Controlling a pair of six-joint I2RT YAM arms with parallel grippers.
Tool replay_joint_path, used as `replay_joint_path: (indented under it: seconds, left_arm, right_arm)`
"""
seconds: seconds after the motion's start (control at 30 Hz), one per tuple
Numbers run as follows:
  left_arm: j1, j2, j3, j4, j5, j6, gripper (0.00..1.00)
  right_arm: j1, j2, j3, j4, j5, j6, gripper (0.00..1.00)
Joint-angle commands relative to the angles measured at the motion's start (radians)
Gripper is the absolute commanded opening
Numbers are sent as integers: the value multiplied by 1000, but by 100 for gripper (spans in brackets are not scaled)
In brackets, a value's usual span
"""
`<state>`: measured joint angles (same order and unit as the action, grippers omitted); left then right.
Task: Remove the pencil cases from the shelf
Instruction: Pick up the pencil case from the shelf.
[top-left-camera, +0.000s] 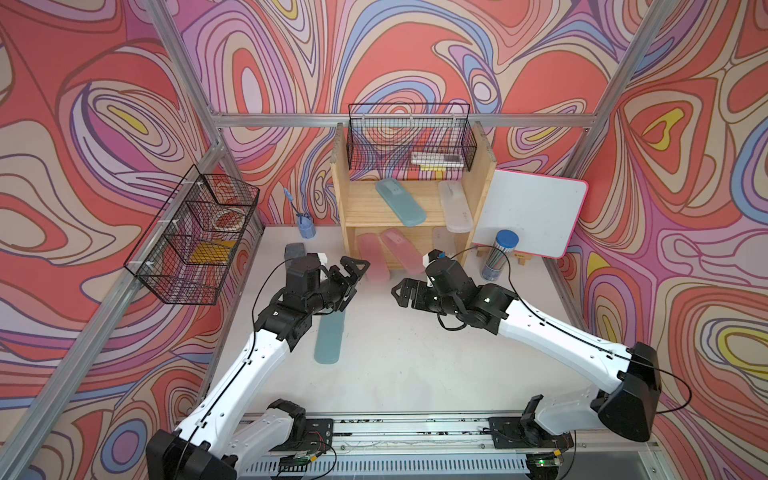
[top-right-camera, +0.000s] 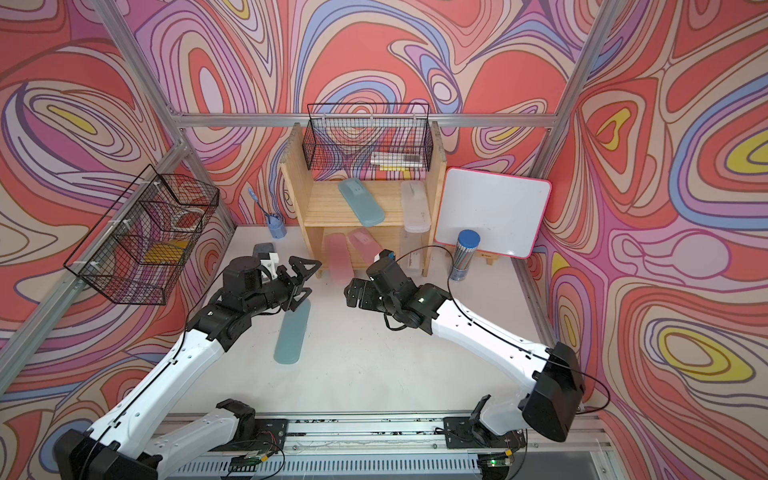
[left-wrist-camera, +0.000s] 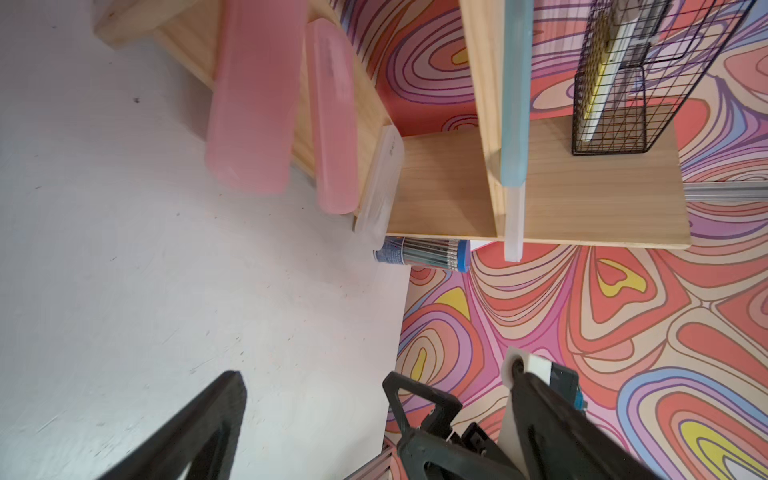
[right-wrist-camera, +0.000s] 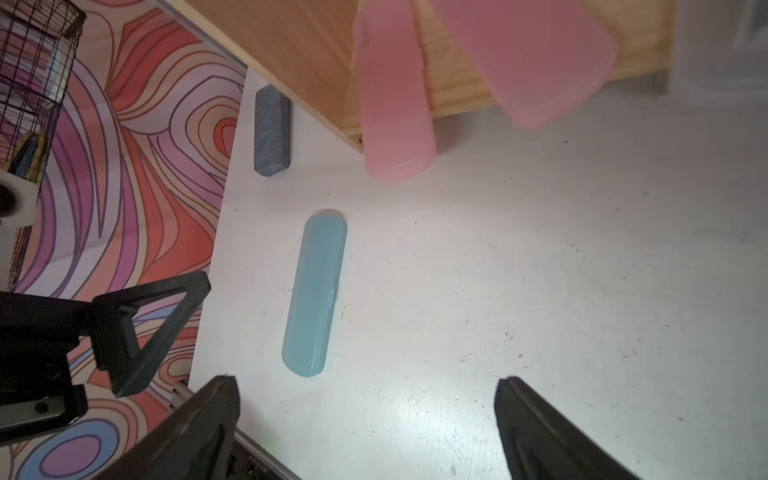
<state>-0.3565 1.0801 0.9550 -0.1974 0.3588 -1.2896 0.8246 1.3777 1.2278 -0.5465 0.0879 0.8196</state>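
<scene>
The light wooden shelf (top-left-camera: 482, 195) stands at the far middle of the white worktop (top-left-camera: 415, 357), and most of the pencil cases are on it. They are long, flat, translucent shells with rounded ends. On the upper tier the upper teal case (top-left-camera: 401, 202) lies slantwise with a white label near its far end. The upper clear case (top-left-camera: 455, 205) lies at the right, its near end poking over the edge. Two pink ones jut out of the lower tier. The left pink case (top-left-camera: 371, 258) looks smeared in every view and hangs far past the front edge; I cannot tell whether it rests on anything. The right pink case (top-left-camera: 402, 251) is just beside it. The lower clear case (left-wrist-camera: 380, 174) sits right of them. The worktop teal case (top-left-camera: 330, 338) lies flat at the near left, partly under the left arm. Both pincers hover just in front of the lower tier. The left pincer (top-left-camera: 357, 279) is spread wide with nothing in it, and the right pincer (top-left-camera: 399, 293) gapes just as empty. These cases strike me as light, stiff and slick, likely to skid on wood or pop open if squeezed hard. I would pinch one across its narrow width at the overhanging near end.
</scene>
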Motion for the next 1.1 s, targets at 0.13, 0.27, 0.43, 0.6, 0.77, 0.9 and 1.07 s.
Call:
replay_joint_path:
  seconds: [0.13, 0.27, 0.43, 0.6, 0.77, 0.9, 1.07]
  left_arm:
    - [-95, 201, 147, 234, -130, -98, 95]
    - [-137, 317, 229, 280, -174, -114, 91]
    - [-161, 440, 329, 308, -214, -138, 87]
    - [-168, 525, 400, 353, -243, -150, 81]
    - [-169, 592, 469, 365, -244, -151, 76]
    - [-170, 640, 502, 384, -241, -161, 71]
    - [-172, 671, 527, 390, -238, -165, 66]
  right_arm:
    - [-8, -130, -117, 21, 150, -35, 96]
    - [-7, -182, -159, 48, 192, -50, 95]
    - [-7, -229, -175, 51, 230, -94, 94]
    - [-7, -280, -205, 49, 277, -109, 93]
    - [-7, -326, -238, 61, 320, -109, 90]
    - [-7, -353, -256, 69, 346, -115, 88]
    - [-8, -366, -263, 65, 356, -122, 87]
